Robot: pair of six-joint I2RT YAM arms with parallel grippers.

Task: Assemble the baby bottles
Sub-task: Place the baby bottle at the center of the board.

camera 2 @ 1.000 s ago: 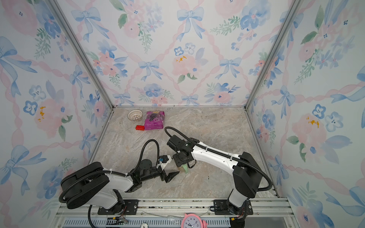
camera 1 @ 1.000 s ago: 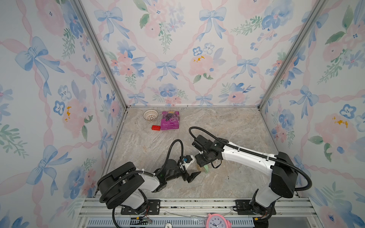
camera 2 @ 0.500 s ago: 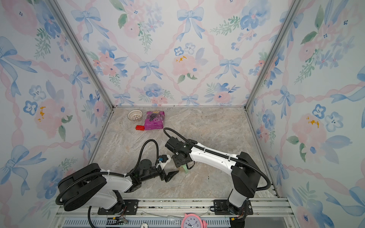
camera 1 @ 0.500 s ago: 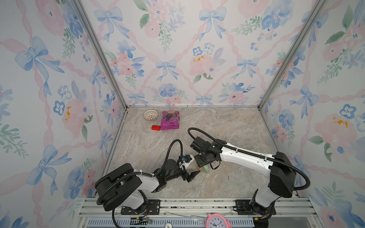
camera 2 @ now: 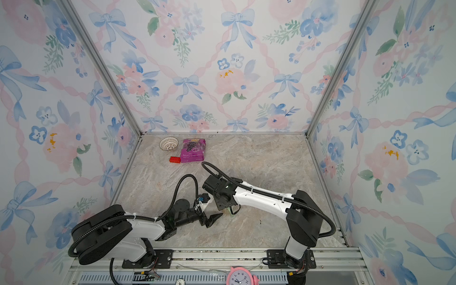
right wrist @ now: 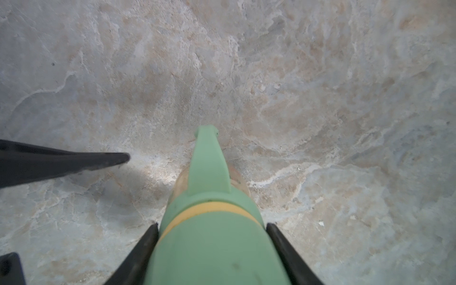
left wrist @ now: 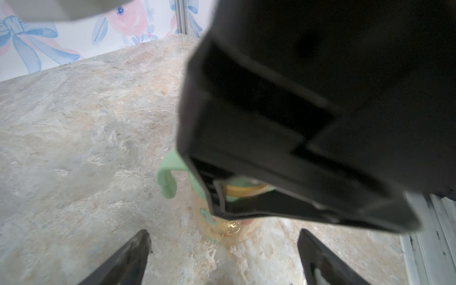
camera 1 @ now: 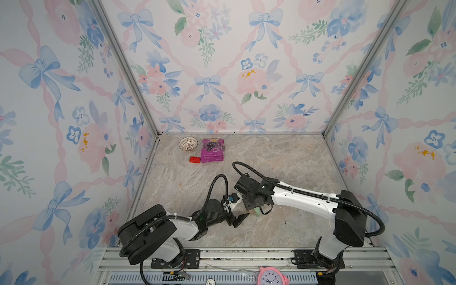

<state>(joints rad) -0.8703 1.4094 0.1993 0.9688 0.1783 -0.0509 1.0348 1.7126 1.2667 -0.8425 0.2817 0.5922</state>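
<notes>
A baby bottle (left wrist: 227, 222) stands upright on the marble table near the front middle, with an amber body, a mint-green handled collar (left wrist: 167, 180) and a yellow ring (right wrist: 209, 209). My right gripper (right wrist: 212, 224) comes down from above and is shut on its mint-green dome cap (right wrist: 214, 254). My left gripper (left wrist: 223, 234) is low on the table just short of the bottle, open, with nothing between its fingers. In both top views the right gripper (camera 1: 251, 206) (camera 2: 225, 206) hides most of the bottle. Only a green sliver (camera 1: 257, 211) shows, with the left gripper (camera 1: 239, 219) (camera 2: 212, 219) beside it.
A white perforated bowl (camera 1: 188, 143), a purple packet (camera 1: 212, 150) and a small red block (camera 1: 195, 159) lie at the back left. A pink clock (camera 1: 271, 276) sits on the front rail. Floral walls close in three sides.
My right gripper, shut on the bottle's top, has turned slightly. The left gripper has stayed open beside the bottle.
</notes>
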